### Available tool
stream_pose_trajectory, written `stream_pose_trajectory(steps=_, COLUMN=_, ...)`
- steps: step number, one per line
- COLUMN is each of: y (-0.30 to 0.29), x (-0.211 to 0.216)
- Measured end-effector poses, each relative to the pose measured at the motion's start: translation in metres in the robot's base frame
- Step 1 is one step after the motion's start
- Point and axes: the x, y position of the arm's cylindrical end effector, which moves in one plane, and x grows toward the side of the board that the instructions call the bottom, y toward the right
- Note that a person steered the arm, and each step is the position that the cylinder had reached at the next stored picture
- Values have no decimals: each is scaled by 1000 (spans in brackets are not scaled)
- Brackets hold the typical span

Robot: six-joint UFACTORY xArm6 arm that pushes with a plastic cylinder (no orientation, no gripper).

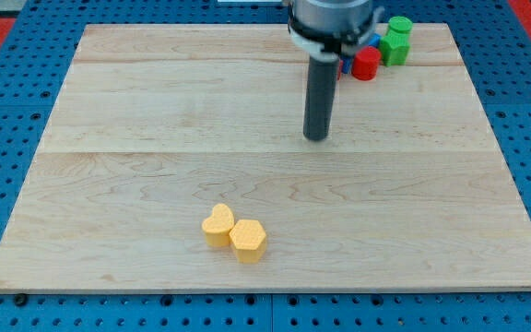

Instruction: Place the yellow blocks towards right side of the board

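Note:
Two yellow blocks sit touching near the view's bottom, left of centre: a yellow heart-shaped block [217, 226] and a yellow hexagonal block [248, 240] to its right. My tip [316, 137] rests on the board above and to the right of them, well apart from both. The dark rod rises from it to the arm at the view's top.
A cluster of blocks sits at the top right of the wooden board [109, 184]: a red cylinder [367, 63], a green block [395, 41], and a blue block [373, 41] partly hidden behind the arm. A blue pegboard surrounds the board.

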Motion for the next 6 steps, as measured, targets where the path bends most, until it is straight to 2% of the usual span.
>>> stream_pose_trajectory(steps=2, y=-5, x=142)
stream_pose_trajectory(steps=3, y=-58, x=159)
stream_pose_trajectory(steps=5, y=-130, x=96)
stream_pose_trajectory(steps=6, y=-171, x=79)
